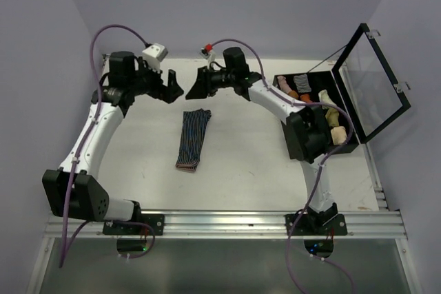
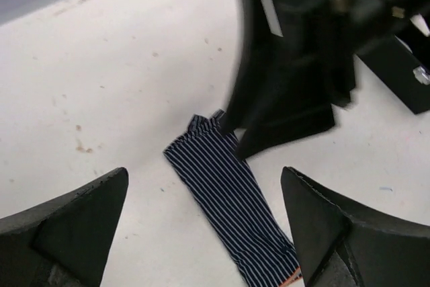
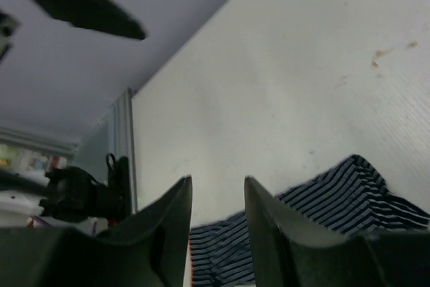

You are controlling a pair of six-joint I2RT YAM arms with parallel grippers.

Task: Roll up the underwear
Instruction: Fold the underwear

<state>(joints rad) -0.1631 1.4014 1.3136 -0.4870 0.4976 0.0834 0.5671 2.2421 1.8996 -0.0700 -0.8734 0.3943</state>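
The underwear is a navy, white-striped cloth folded into one long narrow strip, lying flat on the white table with an orange-edged end toward the arms. In the left wrist view the underwear runs diagonally below my left gripper, whose jaws stand wide open and empty above it. My right gripper is open by a narrower gap, nothing between its fingers, hovering over the far end of the underwear. From above, the left gripper and right gripper face each other just beyond the strip's far end.
A black case with its clear lid standing open sits at the right, holding several rolled garments. The right arm's elbow hangs over its near side. The right gripper's body shows dark and blurred in the left wrist view.
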